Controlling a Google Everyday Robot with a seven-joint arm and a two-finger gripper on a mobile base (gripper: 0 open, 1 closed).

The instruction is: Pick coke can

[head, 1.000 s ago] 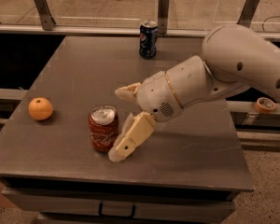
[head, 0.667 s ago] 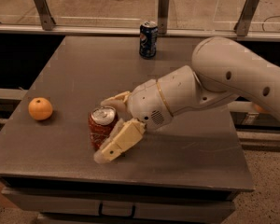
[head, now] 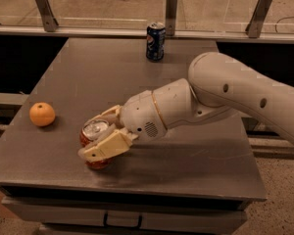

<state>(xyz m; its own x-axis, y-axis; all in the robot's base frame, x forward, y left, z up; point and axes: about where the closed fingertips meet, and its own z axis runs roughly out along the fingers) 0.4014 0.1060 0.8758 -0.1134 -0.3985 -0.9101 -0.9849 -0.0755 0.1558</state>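
The dented red can (head: 94,129), silver-topped, is between the cream, blocky fingers (head: 108,148) of the claw (head: 92,139) on the smooth grey table (head: 196,165), a round orange (head: 42,114) being noted beyond the fingertips and a blue cylindrical can (head: 155,41) well behind.

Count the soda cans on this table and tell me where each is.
2. The coke can stands near the table's front left, with the tool right at it; the blue Pepsi can stands at the far edge. The arm may hide more.
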